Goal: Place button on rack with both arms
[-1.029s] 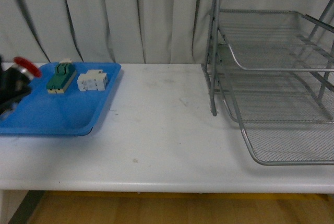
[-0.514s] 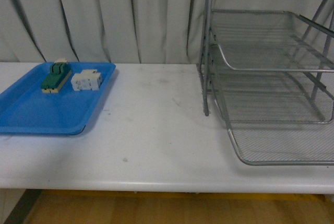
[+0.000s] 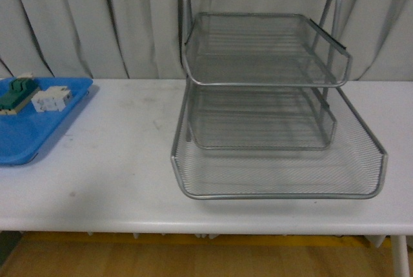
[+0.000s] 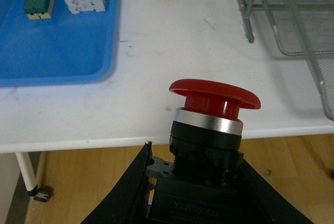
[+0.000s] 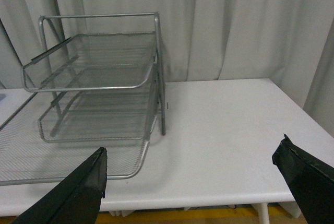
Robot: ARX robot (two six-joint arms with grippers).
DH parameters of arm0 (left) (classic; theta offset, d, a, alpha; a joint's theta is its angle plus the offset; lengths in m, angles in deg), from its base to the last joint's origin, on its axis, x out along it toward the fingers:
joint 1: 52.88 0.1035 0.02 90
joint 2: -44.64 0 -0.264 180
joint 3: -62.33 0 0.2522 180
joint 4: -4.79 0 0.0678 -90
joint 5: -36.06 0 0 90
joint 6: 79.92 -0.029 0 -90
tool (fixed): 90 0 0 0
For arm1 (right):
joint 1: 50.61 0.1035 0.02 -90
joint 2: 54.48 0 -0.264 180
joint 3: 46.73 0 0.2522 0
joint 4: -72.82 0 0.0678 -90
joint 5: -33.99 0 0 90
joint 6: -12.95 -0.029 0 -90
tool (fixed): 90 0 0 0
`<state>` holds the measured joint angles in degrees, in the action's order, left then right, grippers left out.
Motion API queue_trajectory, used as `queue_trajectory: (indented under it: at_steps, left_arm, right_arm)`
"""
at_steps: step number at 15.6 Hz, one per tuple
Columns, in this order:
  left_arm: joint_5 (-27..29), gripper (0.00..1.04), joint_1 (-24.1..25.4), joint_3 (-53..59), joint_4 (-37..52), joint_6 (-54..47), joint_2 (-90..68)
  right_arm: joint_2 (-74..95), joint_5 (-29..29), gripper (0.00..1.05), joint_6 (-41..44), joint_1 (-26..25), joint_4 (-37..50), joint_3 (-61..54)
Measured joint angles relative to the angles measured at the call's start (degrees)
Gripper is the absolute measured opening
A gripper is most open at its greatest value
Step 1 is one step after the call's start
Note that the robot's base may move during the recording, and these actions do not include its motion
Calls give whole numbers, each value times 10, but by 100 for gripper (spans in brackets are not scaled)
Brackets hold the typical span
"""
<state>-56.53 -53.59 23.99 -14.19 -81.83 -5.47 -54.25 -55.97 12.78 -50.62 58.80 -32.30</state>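
Observation:
In the left wrist view my left gripper [image 4: 194, 185] is shut on the button [image 4: 211, 114]; its red mushroom cap and silver collar stand up from a black body held between the black fingers, out past the table's near edge over the wooden floor. The silver wire-mesh rack [image 3: 271, 96] stands in the middle of the white table in the front view, its lowest tray slid forward; its corner also shows as rack [image 4: 292, 20]. My right gripper [image 5: 193, 174] is open and holds nothing, hovering in front of the table's near edge, facing the rack [image 5: 99, 88] and bare table. Neither arm shows in the front view.
A flat blue tray [image 3: 26, 141] lies at the table's left and holds a green-and-cream block [image 3: 14, 96] and a white block [image 3: 51, 99]. Grey curtains hang behind the table [image 3: 129, 161]. The blue tray [image 4: 57, 51] also appears in the left wrist view.
The front view has swung right: the rack shifted from the right edge to the middle and the blue tray slid to the far left. The button seen a second ago is out of that view.

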Motion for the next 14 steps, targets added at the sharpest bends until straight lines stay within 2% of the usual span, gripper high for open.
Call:
queue_trajectory:
  at_steps: [1, 2, 3, 5, 7, 10, 14]
  left_arm:
    - [0, 36, 0, 0, 1, 0, 2]
    - [-30, 36, -3, 0, 14, -16, -6]
    - [-59, 36, -27, -4, 43, -43, -24]
    - [-67, 36, -132, -59, 103, -91, -138]
    - [-75, 36, -195, -124, 129, -99, -246]
    - [-79, 36, -238, -208, 139, -99, -368]
    - [-42, 36, -261, -365, 121, -102, -566]
  right_arm:
    - [0, 0, 98, 0, 0, 1, 0]
    - [0, -2, 98, 0, 0, -1, 0]
    - [0, -3, 98, 0, 0, 0, 0]
    - [0, -2, 98, 0, 0, 0, 0]
    - [0, -2, 98, 0, 0, 0, 0]
    - [0, -2, 98, 0, 0, 0, 0]
    - [0, -2, 98, 0, 0, 0, 0]
